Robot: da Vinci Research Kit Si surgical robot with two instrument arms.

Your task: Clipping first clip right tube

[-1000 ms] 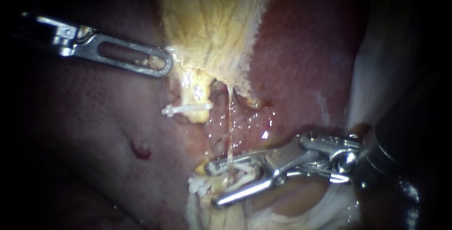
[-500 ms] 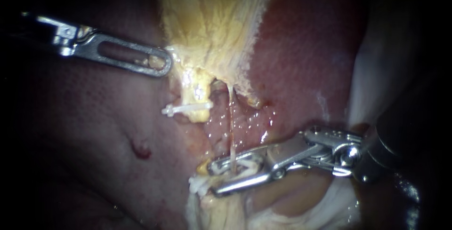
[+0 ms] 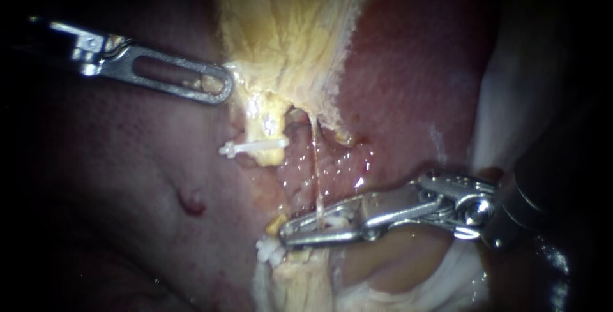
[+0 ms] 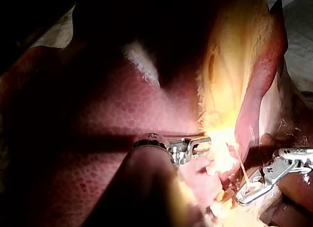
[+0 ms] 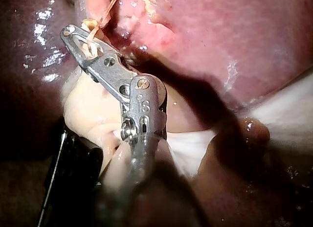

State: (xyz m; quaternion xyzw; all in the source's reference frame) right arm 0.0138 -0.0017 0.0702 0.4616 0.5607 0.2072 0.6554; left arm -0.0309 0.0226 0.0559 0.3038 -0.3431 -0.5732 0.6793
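Right instrument (image 3: 285, 234) closed onto right tube (image 3: 314, 159); clip (image 3: 252, 148) on left tube (image 3: 265, 127) alongside.

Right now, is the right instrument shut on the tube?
Shut on it: the thin tube is pinched from both sides by the right instrument.

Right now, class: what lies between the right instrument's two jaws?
In the endoscope view, a white clip and the thin tube lie between the jaws of the right instrument.

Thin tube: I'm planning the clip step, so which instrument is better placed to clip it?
Right. My right instrument has its jaws shut on the thin tube, while my left instrument is up at the edge of the gallbladder, apart from that tube.
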